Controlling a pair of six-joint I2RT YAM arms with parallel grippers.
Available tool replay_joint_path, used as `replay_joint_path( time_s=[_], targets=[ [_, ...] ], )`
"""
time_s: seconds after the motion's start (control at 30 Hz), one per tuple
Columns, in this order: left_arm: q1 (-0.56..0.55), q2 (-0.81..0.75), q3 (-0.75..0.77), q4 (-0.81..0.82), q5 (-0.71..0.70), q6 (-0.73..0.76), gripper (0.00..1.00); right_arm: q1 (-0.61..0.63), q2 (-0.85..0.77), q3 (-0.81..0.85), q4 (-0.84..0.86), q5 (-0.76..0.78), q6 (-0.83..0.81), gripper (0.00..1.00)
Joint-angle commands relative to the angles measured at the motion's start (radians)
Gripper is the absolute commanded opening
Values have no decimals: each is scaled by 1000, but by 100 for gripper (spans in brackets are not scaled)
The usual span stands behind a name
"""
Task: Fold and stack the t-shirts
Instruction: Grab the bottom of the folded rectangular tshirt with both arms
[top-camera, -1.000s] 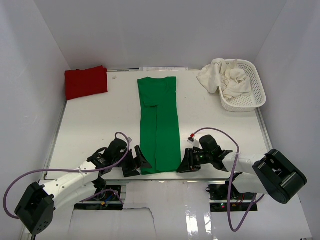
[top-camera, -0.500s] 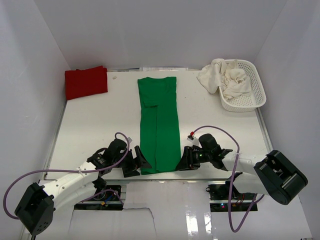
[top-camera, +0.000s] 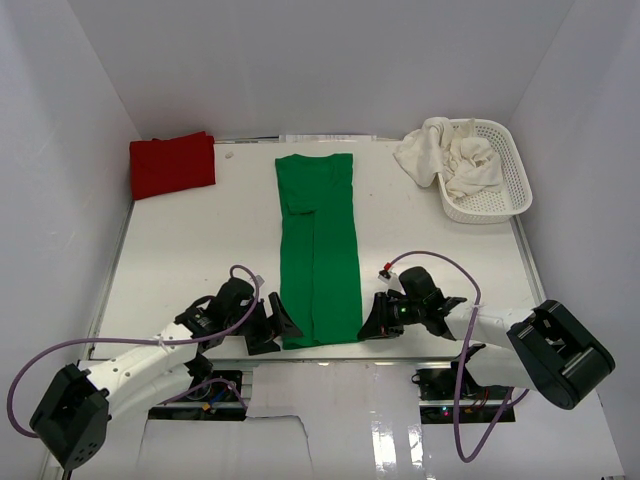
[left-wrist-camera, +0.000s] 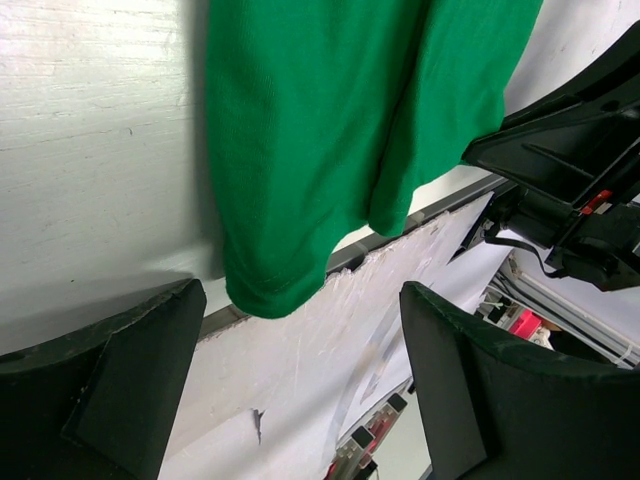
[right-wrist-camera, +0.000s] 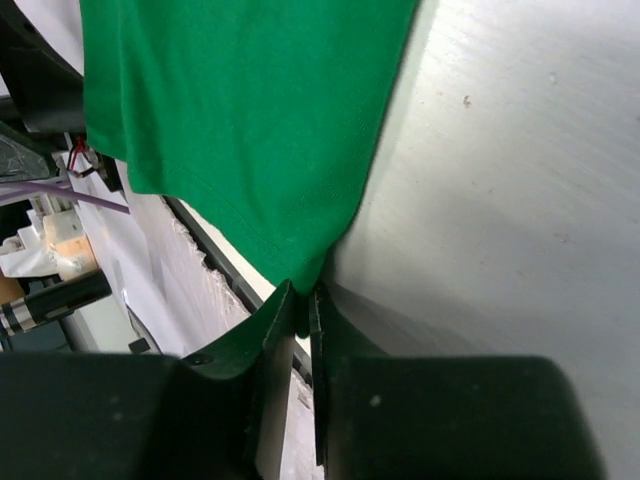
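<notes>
green t-shirt (top-camera: 318, 250) folded into a long narrow strip, our right gripper (right-wrist-camera: 300, 300) pinching its near corner, our left gripper (left-wrist-camera: 300, 330) spread wide at the hem

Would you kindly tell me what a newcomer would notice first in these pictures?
The green t-shirt, folded into a long strip, lies down the middle of the table. At its near end, the right gripper pinches one corner while the left gripper stands open at the other. A folded red t-shirt sits far left; cream t-shirts fill the white basket far right.
</notes>
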Motion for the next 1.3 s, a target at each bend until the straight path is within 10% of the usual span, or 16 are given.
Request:
replay_joint_path(
  time_s=[0.0,0.57,1.27],
  targets=[
    [1,36,-48,-74,-46,23,90,-6,-6,-4,-45,40,-31,14],
    [1,94,-81,-45,-83,5,56,-4,-3,-11,-19,19,-33,8],
    [36,97,-59,-90,-141,-9,50,-6,-17,-47,9,8,-28,8]
  ],
)
